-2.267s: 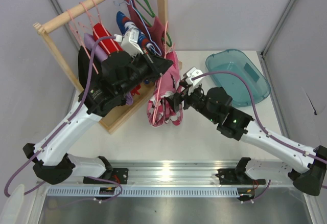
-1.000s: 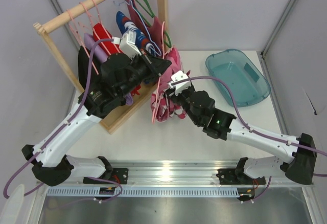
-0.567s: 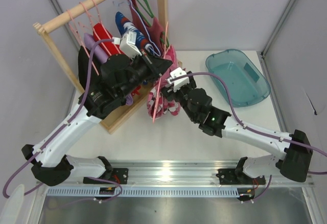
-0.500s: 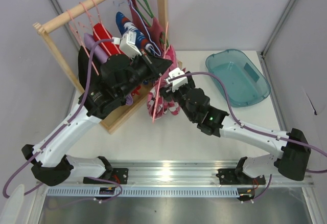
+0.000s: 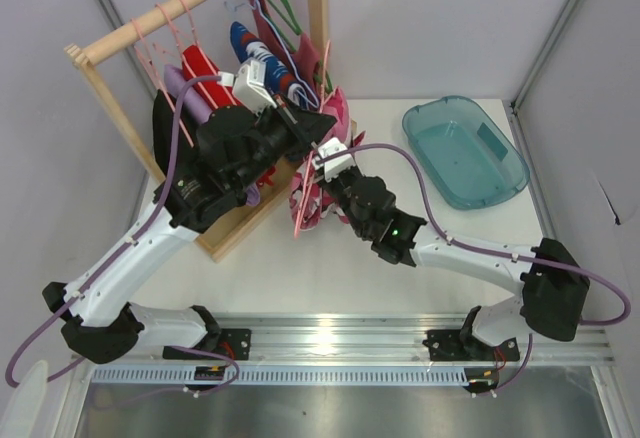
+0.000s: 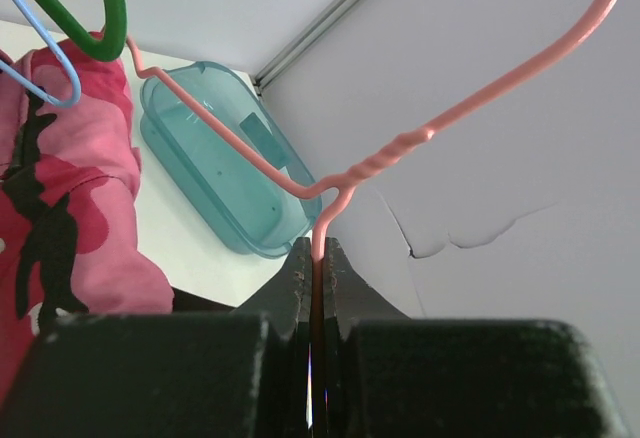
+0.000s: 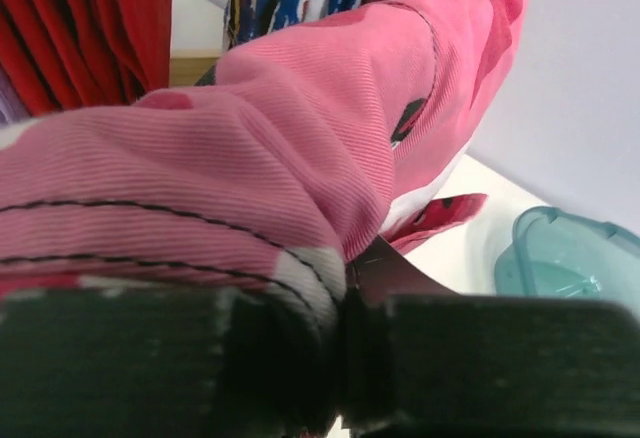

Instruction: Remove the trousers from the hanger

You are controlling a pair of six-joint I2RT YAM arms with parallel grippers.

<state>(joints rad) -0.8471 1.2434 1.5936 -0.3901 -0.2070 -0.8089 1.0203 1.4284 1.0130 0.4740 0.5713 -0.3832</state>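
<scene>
The trousers (image 5: 308, 201), bright pink with red, white and black patches, hang in front of the wooden rack; they fill the right wrist view (image 7: 300, 148). The pale-pink wire hanger (image 6: 420, 138) rises from my left gripper (image 6: 318, 253), which is shut on its wire just below the twisted neck. In the top view the left gripper (image 5: 324, 124) sits just above the trousers. My right gripper (image 5: 319, 175) is pressed into the cloth from the right, and its jaws (image 7: 345, 283) are shut on a fold of the pink fabric.
A wooden rack (image 5: 160, 20) at the back left carries a plain red garment (image 5: 200, 63), a blue-white-red garment (image 5: 255, 53) and a green hanger (image 5: 285, 8). A teal tub (image 5: 465, 151) lies at the back right.
My right gripper has moved left into the trousers and gone from open to shut on the cloth. The left arm has kept still with the hanger.
</scene>
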